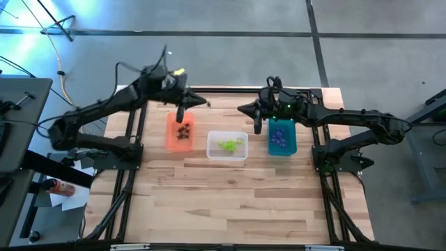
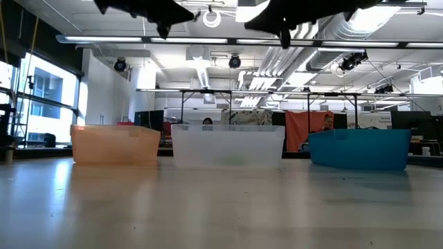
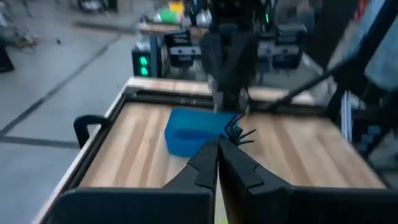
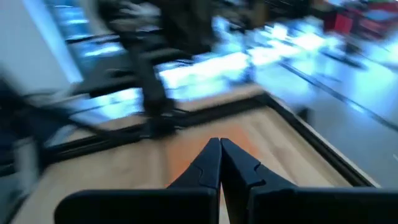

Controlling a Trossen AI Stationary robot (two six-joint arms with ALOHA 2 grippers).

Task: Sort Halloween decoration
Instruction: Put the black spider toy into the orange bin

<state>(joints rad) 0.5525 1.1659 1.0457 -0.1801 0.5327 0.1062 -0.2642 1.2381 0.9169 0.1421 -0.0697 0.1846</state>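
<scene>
With my left gripper pinching a black trinket in the air to the right of and behind the orange bin, my right gripper, pressed together empty, hangs beside the teal bin.

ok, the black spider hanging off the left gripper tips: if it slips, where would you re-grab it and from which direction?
Hedged call. In the left wrist view the black spider sits at the shut fingertips of the left gripper, its thin legs splayed outward. Grip the central body, not a leg, since the legs look too thin to hold. Come straight down from above.
</scene>
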